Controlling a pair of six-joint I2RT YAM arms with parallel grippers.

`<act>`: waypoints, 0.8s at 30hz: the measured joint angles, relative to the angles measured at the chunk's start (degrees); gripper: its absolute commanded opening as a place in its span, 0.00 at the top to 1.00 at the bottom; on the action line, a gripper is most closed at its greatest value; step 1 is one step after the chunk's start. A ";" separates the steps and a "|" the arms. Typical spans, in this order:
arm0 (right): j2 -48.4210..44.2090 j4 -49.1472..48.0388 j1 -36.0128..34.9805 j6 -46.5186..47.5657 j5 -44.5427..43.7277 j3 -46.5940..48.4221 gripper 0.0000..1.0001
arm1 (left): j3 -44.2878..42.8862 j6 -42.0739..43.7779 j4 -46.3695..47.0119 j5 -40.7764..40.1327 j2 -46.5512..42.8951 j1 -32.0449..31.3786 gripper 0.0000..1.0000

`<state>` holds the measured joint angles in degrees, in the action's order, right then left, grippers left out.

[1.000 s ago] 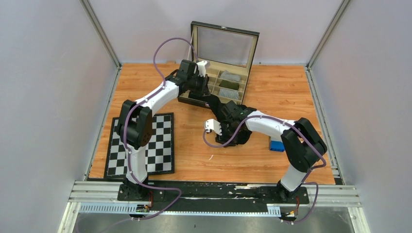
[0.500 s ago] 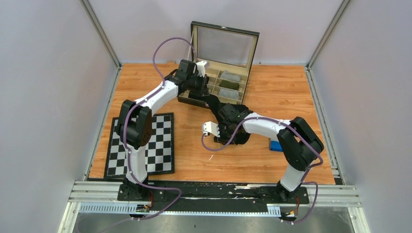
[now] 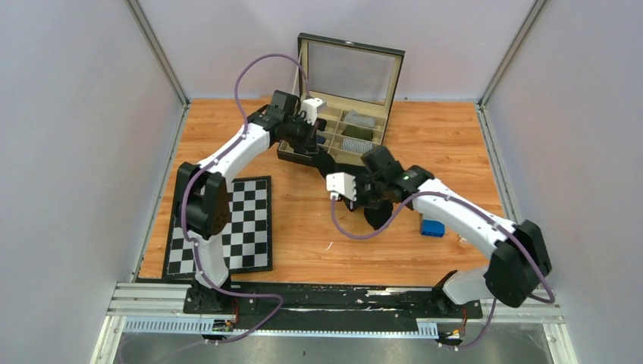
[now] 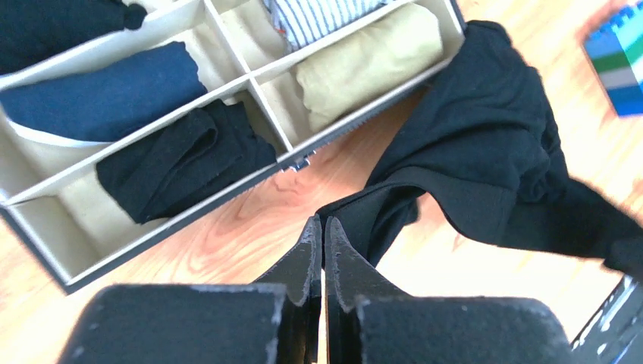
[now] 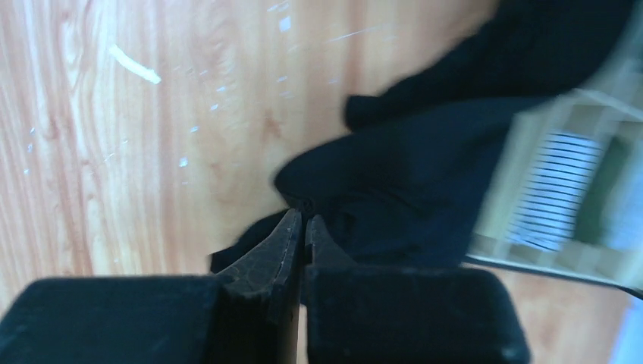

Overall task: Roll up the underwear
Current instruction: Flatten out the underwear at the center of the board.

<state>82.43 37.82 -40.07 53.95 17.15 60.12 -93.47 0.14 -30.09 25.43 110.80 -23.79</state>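
The black underwear hangs off the table between my two grippers, just in front of the organizer box. My left gripper is shut on one edge of it; in the left wrist view the closed tips pinch a corner of the black underwear. My right gripper is shut on the other side; in the right wrist view its tips bite into the dark underwear. The cloth sags in loose folds between them.
The organizer box stands open at the back with rolled garments in its compartments. A checkerboard mat lies at the left. A blue block sits right of the cloth, and also shows in the left wrist view.
My right gripper has moved almost straight up, lifting its side of the underwear off the table. My left gripper has shifted slightly back and left, still holding the cloth.
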 measured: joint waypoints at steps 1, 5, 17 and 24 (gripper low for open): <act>-1.90 1.03 0.74 0.07 0.48 1.75 1.00 | 0.00 1.90 -1.09 0.24 -1.18 0.02 1.00; -5.53 2.23 6.05 -1.79 2.95 8.15 1.00 | -0.83 7.67 -5.79 1.27 -7.13 0.04 1.00; -27.93 2.40 9.40 -20.59 5.55 9.31 1.00 | -2.58 9.57 -18.12 5.64 -26.49 0.15 1.00; -38.93 4.33 9.35 -28.44 10.23 8.17 1.00 | 6.62 8.94 -23.54 12.61 -39.93 0.20 1.00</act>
<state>43.51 42.15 -30.72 25.52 27.38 68.29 -86.85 9.08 -53.63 38.04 70.87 -23.59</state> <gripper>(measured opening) 0.022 0.008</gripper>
